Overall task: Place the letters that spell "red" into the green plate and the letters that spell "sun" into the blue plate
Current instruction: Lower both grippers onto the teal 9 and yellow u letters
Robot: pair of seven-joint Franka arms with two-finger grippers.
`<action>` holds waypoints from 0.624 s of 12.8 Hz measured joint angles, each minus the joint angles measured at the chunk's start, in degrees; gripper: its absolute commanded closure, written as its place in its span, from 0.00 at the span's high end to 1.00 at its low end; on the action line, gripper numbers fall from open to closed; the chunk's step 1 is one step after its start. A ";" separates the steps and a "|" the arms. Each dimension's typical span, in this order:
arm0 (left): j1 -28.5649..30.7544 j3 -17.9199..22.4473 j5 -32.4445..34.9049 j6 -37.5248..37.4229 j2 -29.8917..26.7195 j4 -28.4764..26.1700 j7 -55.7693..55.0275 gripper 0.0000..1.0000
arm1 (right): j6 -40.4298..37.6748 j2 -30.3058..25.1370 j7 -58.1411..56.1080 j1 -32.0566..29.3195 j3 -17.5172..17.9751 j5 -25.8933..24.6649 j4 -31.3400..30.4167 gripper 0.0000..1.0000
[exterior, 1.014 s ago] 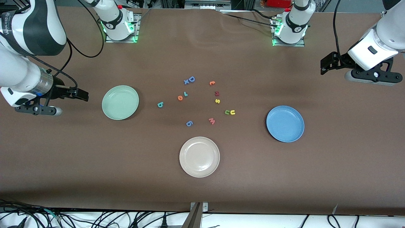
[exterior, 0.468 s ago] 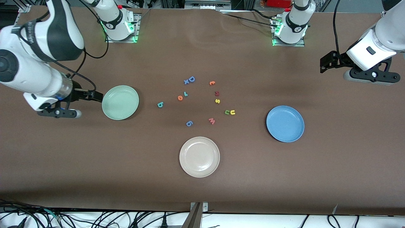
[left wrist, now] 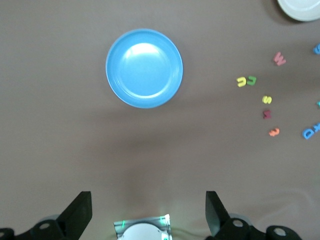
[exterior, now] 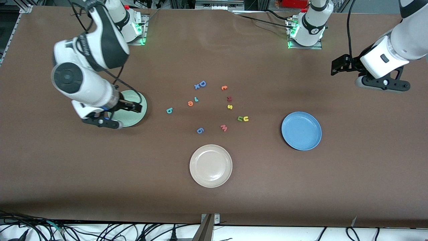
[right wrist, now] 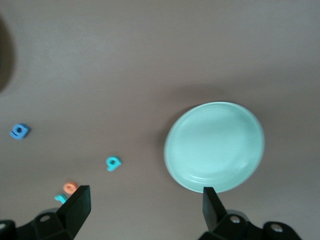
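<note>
Right end effector (exterior: 137, 107) open over the green plate (exterior: 133, 117), letters (exterior: 230, 107) at its 3 o'clock; left end effector (exterior: 335, 65) open over bare worktop (exterior: 301, 187).

Hidden, cropped and unreadable parts

In the front view the right arm covers the part of the green plate (exterior: 133, 115) toward its own end of the worktop, and the right gripper (exterior: 135, 107) hangs over the plate, hiding more of it. The left arm runs out of that view at the edge. In the left wrist view the cream plate (left wrist: 300, 9) is cut off at the corner, a blue letter (left wrist: 316, 48) is clipped by the edge, and the left gripper (left wrist: 149, 212) shows only its fingertips. In the right wrist view the teal "r" (right wrist: 61, 198) sits partly hidden by a finger, and the letters look blurred.
</note>
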 measured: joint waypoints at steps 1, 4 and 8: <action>-0.05 -0.04 -0.04 -0.88 0.72 -0.01 0.01 1.00 | 1.62 1.27 2.07 1.53 0.03 0.01 -0.31 0.99; -0.29 -0.20 -0.10 -3.48 4.48 -0.16 0.02 1.00 | 8.81 4.42 6.22 4.25 0.04 0.03 -4.02 0.99; -4.55 -0.45 -0.20 1.83 13.00 -0.43 -2.77 1.00 | 23.15 8.20 10.86 7.16 0.26 0.05 -11.55 0.99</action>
